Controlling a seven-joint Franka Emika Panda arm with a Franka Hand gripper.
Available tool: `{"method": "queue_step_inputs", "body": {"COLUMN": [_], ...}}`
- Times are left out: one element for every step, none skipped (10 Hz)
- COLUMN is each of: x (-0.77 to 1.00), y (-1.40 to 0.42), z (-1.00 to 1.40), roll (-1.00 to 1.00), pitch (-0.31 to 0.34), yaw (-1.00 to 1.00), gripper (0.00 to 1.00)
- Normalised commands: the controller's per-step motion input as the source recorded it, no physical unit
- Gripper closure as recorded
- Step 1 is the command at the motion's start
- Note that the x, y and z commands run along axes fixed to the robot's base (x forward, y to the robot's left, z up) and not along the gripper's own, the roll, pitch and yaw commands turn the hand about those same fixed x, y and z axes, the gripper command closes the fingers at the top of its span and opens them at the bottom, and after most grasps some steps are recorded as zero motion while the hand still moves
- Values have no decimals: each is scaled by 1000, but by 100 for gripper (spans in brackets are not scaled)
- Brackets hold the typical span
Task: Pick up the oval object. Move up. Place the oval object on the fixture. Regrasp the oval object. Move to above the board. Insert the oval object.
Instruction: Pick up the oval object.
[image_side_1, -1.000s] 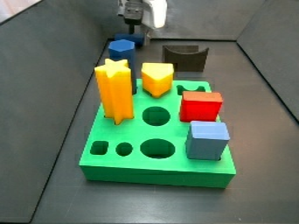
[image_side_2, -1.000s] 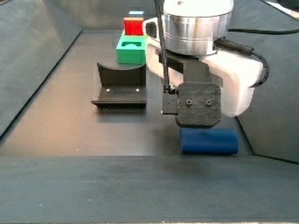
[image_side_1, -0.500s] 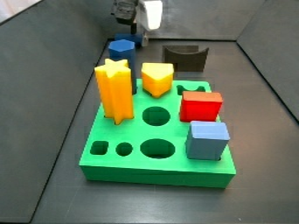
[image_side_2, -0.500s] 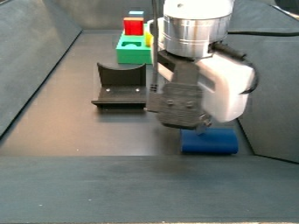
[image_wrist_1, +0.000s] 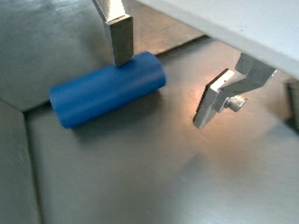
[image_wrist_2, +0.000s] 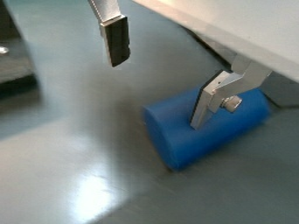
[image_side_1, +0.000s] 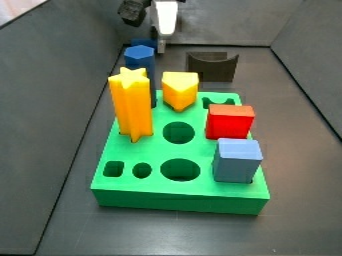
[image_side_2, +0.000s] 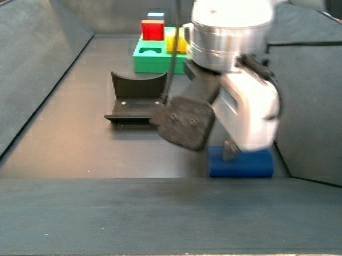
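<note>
Grey floor (image_side_2: 80, 190) of the walled enclosure carries all the pieces. Blue oval peg (image_wrist_1: 107, 90) lies on its side on that floor, also seen in a wrist view (image_wrist_2: 205, 131), in a side view (image_side_2: 242, 162) and, far back, in a side view (image_side_1: 139, 54). Its rounded flank faces up; the oval end face shows clearly only in the second wrist view.

Gripper (image_wrist_1: 170, 74) hangs over the peg with its plates spread apart and nothing clamped between them. One finger (image_wrist_1: 119, 39) ends at the peg's upper flank in that wrist view; touching or just clear cannot be told. Opposite finger (image_wrist_1: 219, 98) stands off over bare floor. In a wrist view the gripper (image_wrist_2: 163, 74) appears with one finger (image_wrist_2: 216, 98) in front of the peg and the other (image_wrist_2: 114, 42) over open floor. In a side view the gripper (image_side_2: 221, 150) sits directly above the peg, with the arm's white housing tilted.

Fixture (image_side_2: 138, 98) stands on the floor just beside the peg, apart from it; it also shows in a side view (image_side_1: 210, 66).

Green board (image_side_1: 187, 165) lies nearer the camera in that side view, well apart from the peg, and carries an orange star post (image_side_1: 131, 100), a yellow piece (image_side_1: 179, 90), a red cube (image_side_1: 230, 121) and a grey-blue cube (image_side_1: 237, 160).
</note>
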Motion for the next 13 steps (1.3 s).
{"method": "queue_step_inputs", "body": {"x": [0,0,-26,-23,-194,-229,-206,9,-20,0,0,0,0], "y": [23,0,0,0,0,0,0,0,0,0,0,0,0], "z": [0,-111,-354,-580,-671,-720,-511,0,0,0,0,0,0], "roll": [-1,-21,-36,-41,-27,-29,0,0,14,0,0,0,0], "pitch": [0,-46,-137,-241,-299,-277,-244,14,0,0,0,0,0], "yaw": [0,-31,-46,-26,-20,0,0,0,0,0,0,0,0], "gripper": [0,0,0,0,0,0,0,0,0,0,100,100,100]}}
